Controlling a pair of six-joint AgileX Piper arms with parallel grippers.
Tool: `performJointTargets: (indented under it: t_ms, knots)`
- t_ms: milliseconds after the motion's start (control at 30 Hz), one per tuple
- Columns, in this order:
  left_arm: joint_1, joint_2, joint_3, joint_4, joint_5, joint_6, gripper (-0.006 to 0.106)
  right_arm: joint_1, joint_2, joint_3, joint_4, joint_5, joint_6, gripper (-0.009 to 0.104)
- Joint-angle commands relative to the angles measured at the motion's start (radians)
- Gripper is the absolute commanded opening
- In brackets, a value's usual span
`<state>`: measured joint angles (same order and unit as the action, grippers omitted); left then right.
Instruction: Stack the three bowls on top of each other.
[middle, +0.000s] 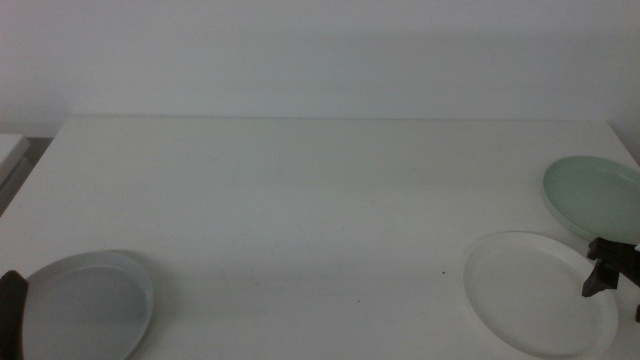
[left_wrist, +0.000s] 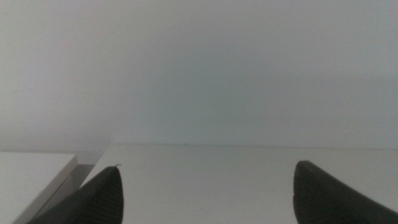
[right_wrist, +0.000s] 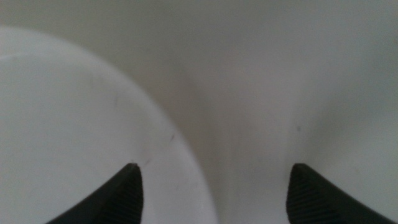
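Three shallow round bowls lie separately on the white desk (middle: 300, 200), none stacked, each holding nothing.

The light grey-blue plate-like bowl (middle: 85, 305) sits at the lower left of the middle view, cut by the bottom edge. The white low-rimmed bowl (middle: 535, 292) sits at the lower right. The pale mint green bowl (middle: 595, 195) lies at the right edge, above the white one and just beside it; whether their rims touch cannot be told.

The right claw (middle: 612, 272) shows as a dark shape at the right edge, over the white bowl's right rim, between the white and green bowls. In the right wrist view its jaws stand wide apart, gripping nothing (right_wrist: 211, 186); the white bowl's curved rim (right_wrist: 74, 137) runs between the jaws.

The left claw (middle: 10, 310) shows only as a dark sliver at the lower left edge, beside the grey-blue bowl. Its jaws are spread apart and hold nothing (left_wrist: 205, 193), over bare desk.

A plain pale wall (middle: 320, 50) stands behind the desk. A second white surface (left_wrist: 31, 180) sits beyond the desk's left edge.
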<state>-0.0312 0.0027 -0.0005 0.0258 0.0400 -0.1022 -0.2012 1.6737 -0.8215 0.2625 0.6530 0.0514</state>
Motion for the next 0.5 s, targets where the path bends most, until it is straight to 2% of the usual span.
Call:
performJointTargets:
  t_ms: [0, 167, 467]
  knots:
    - [0.0, -0.003, 0.0, 0.004, -0.01, 0.0, 0.094, -0.008, 0.024, -0.009, 0.006, -0.03, -0.008, 0.056]
    - [0.0, -0.003, 0.0, 0.004, -0.01, 0.0, 0.094, -0.008, 0.05, -0.009, 0.006, -0.053, -0.008, 0.042]
    - [0.0, -0.003, 0.0, 0.004, -0.01, 0.0, 0.094, -0.008, 0.05, -0.009, 0.007, -0.05, -0.011, 0.024]
